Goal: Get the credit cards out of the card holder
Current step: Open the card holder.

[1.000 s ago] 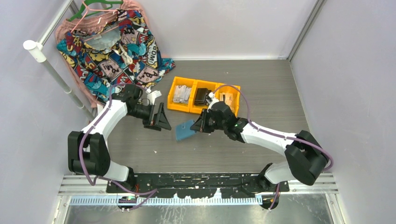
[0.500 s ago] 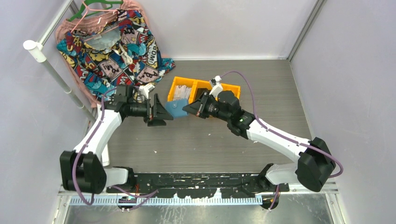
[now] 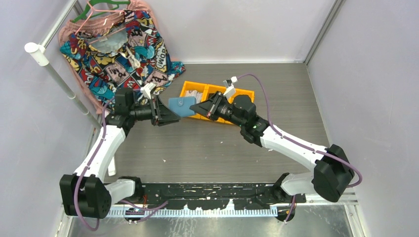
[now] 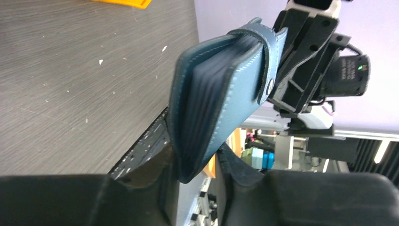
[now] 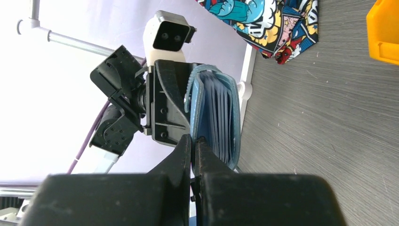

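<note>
One card holder [image 3: 181,106], aloft above the counter [image 3: 207,148], long axis running hand to hand: left hand [image 3: 170,111] clamped on one end, right hand [image 3: 193,109] pinching the opposite cover edge.

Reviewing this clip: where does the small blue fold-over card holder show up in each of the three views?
Top external: the blue fold-over card holder is at centre, overlapping the left end of the yellow plastic bin row.
Left wrist: the card holder is at centre, edge-on; the bin row is at the top edge.
Right wrist: the card holder is at centre, pockets showing; the bin row is at the upper right.
Shared landmark: the yellow bin row.
</note>
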`<action>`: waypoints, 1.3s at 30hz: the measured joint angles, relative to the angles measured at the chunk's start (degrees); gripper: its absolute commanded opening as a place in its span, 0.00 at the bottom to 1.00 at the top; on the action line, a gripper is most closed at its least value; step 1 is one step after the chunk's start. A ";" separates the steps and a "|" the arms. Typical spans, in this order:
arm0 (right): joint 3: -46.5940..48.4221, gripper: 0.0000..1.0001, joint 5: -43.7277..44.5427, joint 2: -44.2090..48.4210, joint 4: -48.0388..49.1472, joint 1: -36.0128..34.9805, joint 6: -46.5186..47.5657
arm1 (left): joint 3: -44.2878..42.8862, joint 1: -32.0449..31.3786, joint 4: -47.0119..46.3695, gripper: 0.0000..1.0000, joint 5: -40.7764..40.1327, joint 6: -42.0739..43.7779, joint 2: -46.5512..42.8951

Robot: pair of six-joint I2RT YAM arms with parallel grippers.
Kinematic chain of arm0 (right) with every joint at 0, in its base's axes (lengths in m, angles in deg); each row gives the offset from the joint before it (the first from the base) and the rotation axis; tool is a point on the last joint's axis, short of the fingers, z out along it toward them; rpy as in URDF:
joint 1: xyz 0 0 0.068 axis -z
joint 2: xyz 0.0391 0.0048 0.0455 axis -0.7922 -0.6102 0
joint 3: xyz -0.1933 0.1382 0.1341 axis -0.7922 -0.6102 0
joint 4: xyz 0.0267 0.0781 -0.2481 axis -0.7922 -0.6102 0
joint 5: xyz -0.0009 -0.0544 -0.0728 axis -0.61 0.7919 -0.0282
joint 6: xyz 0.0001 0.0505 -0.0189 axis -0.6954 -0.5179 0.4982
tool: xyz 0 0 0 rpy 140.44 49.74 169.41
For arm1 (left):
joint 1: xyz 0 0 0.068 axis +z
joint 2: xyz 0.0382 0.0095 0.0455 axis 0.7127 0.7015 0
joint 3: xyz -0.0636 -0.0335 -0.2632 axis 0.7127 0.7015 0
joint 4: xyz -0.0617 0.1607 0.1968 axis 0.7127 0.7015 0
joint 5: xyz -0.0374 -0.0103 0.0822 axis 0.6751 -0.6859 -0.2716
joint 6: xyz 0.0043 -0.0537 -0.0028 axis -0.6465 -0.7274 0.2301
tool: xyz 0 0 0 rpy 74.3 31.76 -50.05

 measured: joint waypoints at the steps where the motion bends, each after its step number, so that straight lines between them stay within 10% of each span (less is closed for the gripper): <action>1: 0.00 0.01 0.28 -0.02 0.00 0.02 -0.13 | 0.00 0.46 -0.48 0.16 0.17 -0.61 0.00; 5: 0.00 0.17 1.31 -0.68 -0.15 0.00 -0.46 | -0.24 2.80 -1.57 0.00 1.31 -2.73 -0.11; 11: 2.93 0.68 0.48 -1.73 -7.13 -1.07 2.78 | -1.14 7.21 0.79 0.00 0.42 -1.75 -0.37; 15: 9.35 0.80 -0.07 -1.73 -18.71 -1.51 10.47 | -4.07 8.04 6.12 0.00 -0.57 3.37 0.72; 25: 21.24 0.80 6.32 -1.20 -41.48 -2.38 29.79 | -8.26 6.21 20.50 0.00 -2.75 17.92 1.22; 39: 29.83 0.59 21.90 -8.11 -45.16 -15.74 47.21 | -8.26 -1.07 26.27 0.00 -4.74 23.15 1.66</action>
